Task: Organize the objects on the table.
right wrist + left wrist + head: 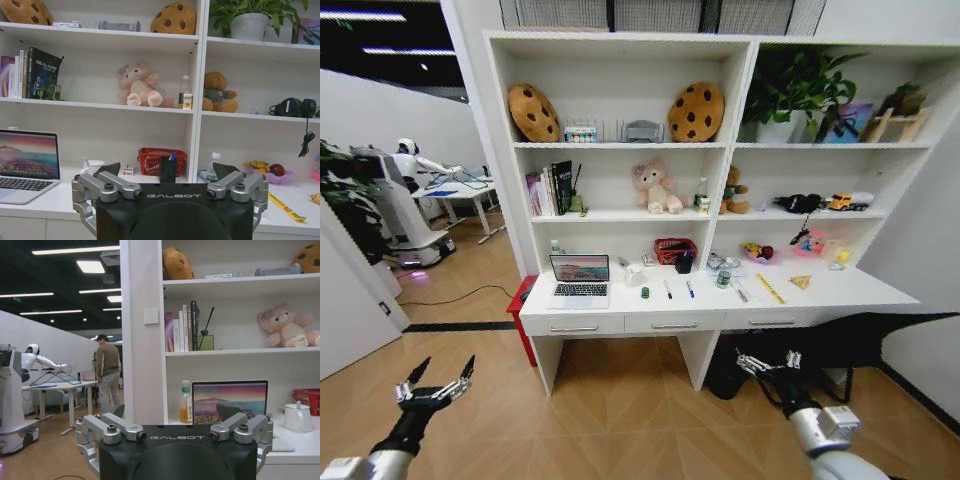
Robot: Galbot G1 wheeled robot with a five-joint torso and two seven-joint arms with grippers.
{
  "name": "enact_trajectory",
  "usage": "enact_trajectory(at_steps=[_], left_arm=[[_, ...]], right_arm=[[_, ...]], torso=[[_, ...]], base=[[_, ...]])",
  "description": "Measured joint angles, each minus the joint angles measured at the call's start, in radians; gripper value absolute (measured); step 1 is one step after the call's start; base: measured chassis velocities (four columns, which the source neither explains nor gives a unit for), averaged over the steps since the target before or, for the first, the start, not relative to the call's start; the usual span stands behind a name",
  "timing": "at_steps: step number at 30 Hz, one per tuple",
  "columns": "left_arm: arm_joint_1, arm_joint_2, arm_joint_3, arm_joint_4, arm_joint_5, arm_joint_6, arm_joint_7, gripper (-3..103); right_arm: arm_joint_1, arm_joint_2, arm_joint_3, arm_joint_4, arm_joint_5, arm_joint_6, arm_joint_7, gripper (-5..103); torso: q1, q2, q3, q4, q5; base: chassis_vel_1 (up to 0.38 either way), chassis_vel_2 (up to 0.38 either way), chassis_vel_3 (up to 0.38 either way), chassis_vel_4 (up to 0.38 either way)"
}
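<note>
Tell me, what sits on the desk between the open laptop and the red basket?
In the head view, a white mug stands between the laptop and the red basket; the right wrist view shows a small box beside the basket too.

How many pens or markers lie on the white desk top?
2: a black marker and a blue pen, side by side right of the laptop. The black cup may hide more.

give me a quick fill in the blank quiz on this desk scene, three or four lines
1. The laptop on the table has its lid ____.
2. The basket at the back of the table is ____ in colour.
3. The left tool and right tool both hang ____ the table's top.
4. The black marker lies to the ____ of the blue pen.

Missing words: open; red; below; left
</note>
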Motion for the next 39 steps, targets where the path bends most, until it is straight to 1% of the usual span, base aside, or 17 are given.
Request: enact_trajectory(at_steps=[11, 21, 39], left_arm=[[-0.003, -0.005, -0.005, 0.003, -0.003, 0.000, -0.001, 100], [-0.009, -0.015, 0.002, -0.002, 0.001, 0.004, -0.008, 100], [-0.032, -0.013, 0.025, -0.002, 0.015, 0.014, -0.023, 100]], right_arm=[[0.006, -0.022, 0.001, -0.015, -0.002, 0.017, -0.028, 100], [-0.001, -0.021, -0.005, -0.027, -0.013, 0.038, -0.041, 100], [0.009, -0.015, -0.014, -0.049, -0.016, 0.043, -0.043, 100]], torso=[[0.000, 0.000, 0.000, 0.0001, 0.0000], [0.000, 0.000, 0.000, 0.0001, 0.0000], [0.000, 0.000, 0.000, 0.0000, 0.0000]], base=[[0.000, 0.000, 0.000, 0.000], [-0.009, 0.011, 0.011, -0.009], [-0.145, 0.134, 0.140, -0.146]])
